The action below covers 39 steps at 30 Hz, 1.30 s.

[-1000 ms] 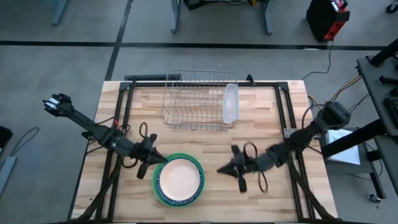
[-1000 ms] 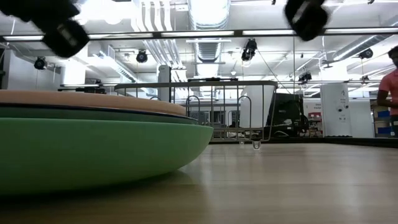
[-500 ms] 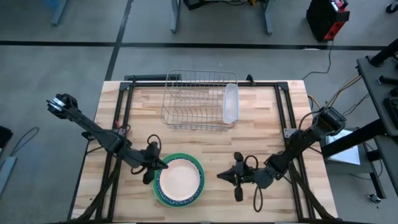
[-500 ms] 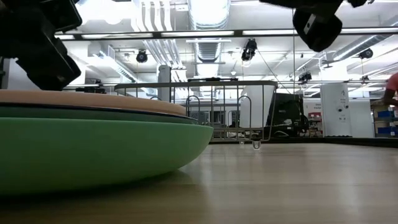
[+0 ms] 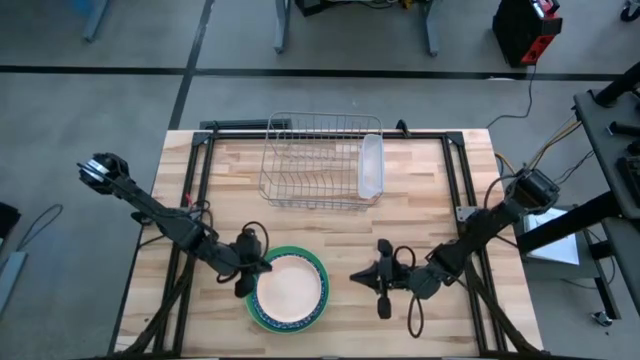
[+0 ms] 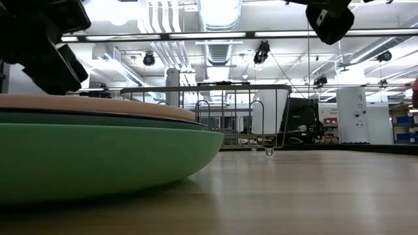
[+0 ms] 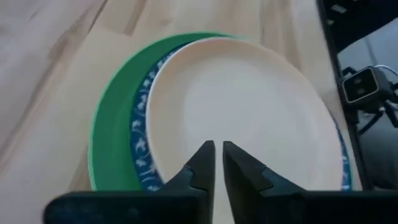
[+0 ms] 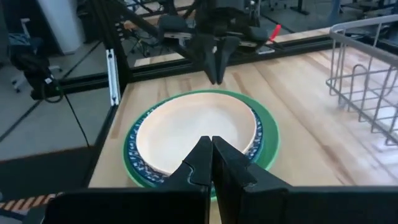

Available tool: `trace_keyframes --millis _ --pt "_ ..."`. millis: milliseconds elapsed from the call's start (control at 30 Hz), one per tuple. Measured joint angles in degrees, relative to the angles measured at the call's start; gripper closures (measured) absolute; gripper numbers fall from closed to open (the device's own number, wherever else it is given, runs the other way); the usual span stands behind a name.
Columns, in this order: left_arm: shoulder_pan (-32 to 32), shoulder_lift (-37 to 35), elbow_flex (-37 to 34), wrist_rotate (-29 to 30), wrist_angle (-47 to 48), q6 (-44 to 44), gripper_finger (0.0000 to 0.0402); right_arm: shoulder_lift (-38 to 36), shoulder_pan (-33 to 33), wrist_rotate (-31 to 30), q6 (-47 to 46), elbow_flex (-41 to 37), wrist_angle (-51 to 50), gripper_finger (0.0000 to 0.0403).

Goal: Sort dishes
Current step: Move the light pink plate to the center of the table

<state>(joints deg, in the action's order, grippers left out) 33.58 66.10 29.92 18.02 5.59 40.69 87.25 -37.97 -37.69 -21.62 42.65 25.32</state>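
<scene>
The dishes lie stacked at the table's near middle. A peach-pink bowl (image 5: 288,288) sits on a blue-patterned plate (image 7: 140,149), which sits on the large green plate (image 5: 300,251). My left gripper (image 5: 262,269) hovers at the stack's left rim, just above the bowl (image 7: 249,106). Its fingers point down and stand almost together, with nothing between them. My right gripper (image 5: 353,279) is shut and empty, above the table right of the stack, pointing at it (image 8: 210,144).
A silver wire rack (image 5: 318,160) stands at the table's far middle, with a clear plastic tray (image 5: 371,165) at its right side. Bare wood lies between the rack and the stack. Black frame rails (image 5: 195,190) run along the table's left and right sides.
My left gripper has gone down and toward the table's right and near edge, ending over the stack's left rim. My right gripper has shifted slightly toward the near edge. The dishes have not moved.
</scene>
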Motion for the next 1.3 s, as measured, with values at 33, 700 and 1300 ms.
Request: trace_keyframes --millis 33,700,1300 --pt "0.00 0.29 0.84 0.02 1.24 -0.45 0.0360 -0.87 0.18 -0.07 0.03 0.00 -1.21 0.0403" --pt "-0.72 17.46 19.77 8.41 24.40 7.44 0.0201 -17.89 2.57 -8.35 11.76 0.00 -22.62 0.0403" --pt "-0.79 21.67 19.90 9.03 24.52 13.87 0.0210 -18.19 4.40 -7.72 15.47 -0.09 -32.88 0.0403"
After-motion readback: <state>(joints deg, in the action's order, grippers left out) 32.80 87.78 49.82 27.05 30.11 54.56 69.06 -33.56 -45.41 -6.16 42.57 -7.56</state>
